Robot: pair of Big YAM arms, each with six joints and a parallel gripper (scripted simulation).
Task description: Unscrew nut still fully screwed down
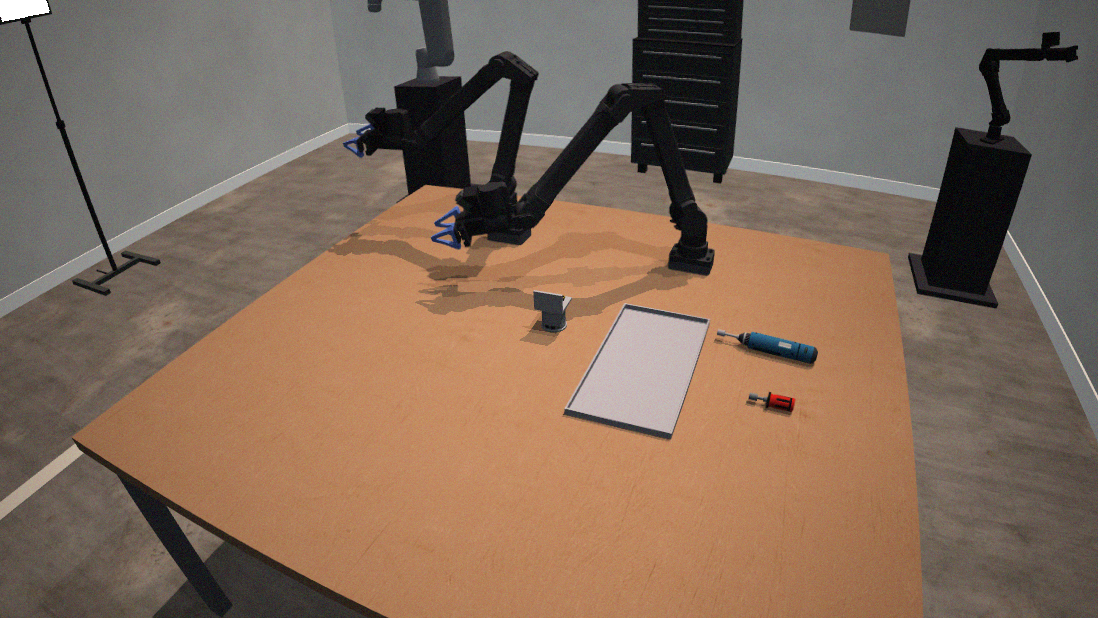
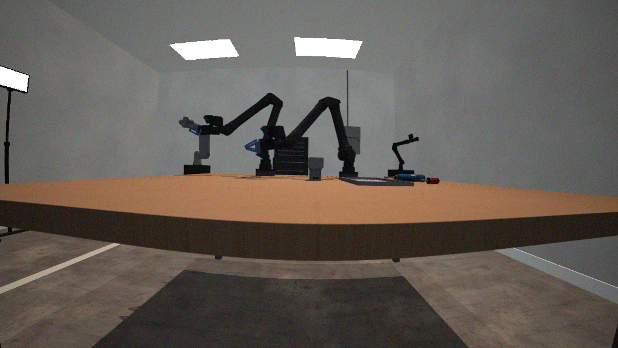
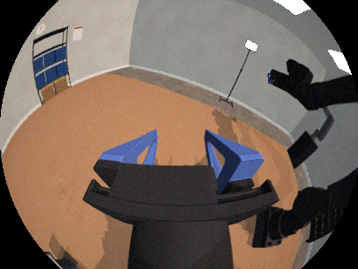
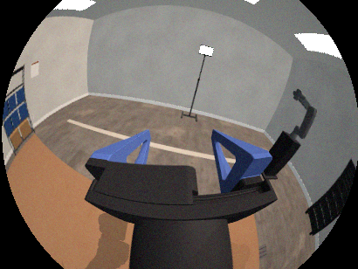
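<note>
The joint module (image 1: 553,319) (image 2: 315,174) stands upright on the table, a grey cylinder with the grey bracket (image 1: 547,301) (image 2: 316,162) on top. The nuts and studs are too small to make out. The electric nut driver (image 1: 782,347) (image 2: 409,177), with its long blue barrel, lies on its side beyond the tray, socket towards the tray. My left gripper (image 1: 434,230) (image 2: 245,147) (image 3: 181,134) is open and empty, raised above the table to the left of the module in the top view. My right gripper (image 1: 350,139) (image 4: 181,133) is open and empty, high beyond the table's left edge.
A shallow tray (image 1: 617,425) (image 2: 384,184) with a light floor lies between the module and the driver. A short red hand tool (image 1: 781,401) (image 2: 433,180) with a socket tip lies on the table near the driver. My left forearm crosses in front of the right arm's base in the top view.
</note>
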